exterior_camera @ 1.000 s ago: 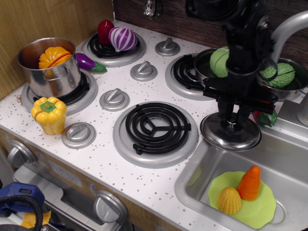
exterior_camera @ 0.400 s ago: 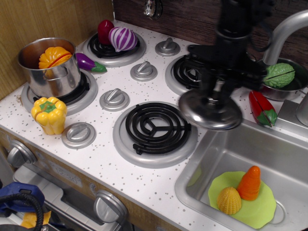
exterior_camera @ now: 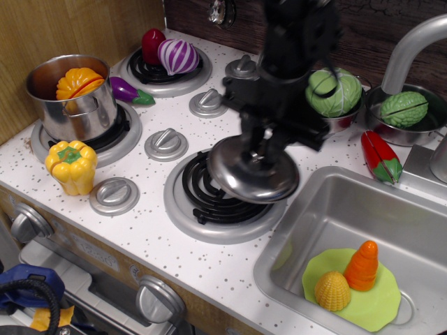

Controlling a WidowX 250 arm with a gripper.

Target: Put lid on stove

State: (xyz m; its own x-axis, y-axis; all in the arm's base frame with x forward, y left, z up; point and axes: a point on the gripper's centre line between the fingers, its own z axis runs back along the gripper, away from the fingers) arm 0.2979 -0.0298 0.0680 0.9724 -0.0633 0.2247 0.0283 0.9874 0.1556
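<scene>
Reaching down from the top of the view, the black arm hangs over the middle of the stove [exterior_camera: 160, 244], its fingers [exterior_camera: 257, 145] clenched on the knob of the lid [exterior_camera: 253, 171]. The lid sits tilted in that grip, its shiny dome facing the camera, held above the near right burner [exterior_camera: 216, 188] and covering that coil's right half. Whether its lower edge touches the coil I cannot tell from here.

The arm's upper part runs out of the frame, and its dark body is blurred, so the joints are hard to make out. It hides most of the far right burner; only a green cabbage [exterior_camera: 334, 92] in a small pot shows beside it. The lid's knob is buried between the fingers.

On the left, a steel pot [exterior_camera: 73, 105] stands on the near left burner with an orange pumpkin [exterior_camera: 78, 82] inside, a yellow pepper [exterior_camera: 70, 166] just in front of it on the worktop and a small aubergine [exterior_camera: 128, 91] behind. A purple-striped onion [exterior_camera: 178, 56] lies on the far left burner. To the right, the sink [exterior_camera: 342, 209] holds a green plate [exterior_camera: 370, 307] with a carrot [exterior_camera: 362, 265] and a corn piece [exterior_camera: 332, 290]; the faucet [exterior_camera: 412, 49] is cut off by the edge.
</scene>
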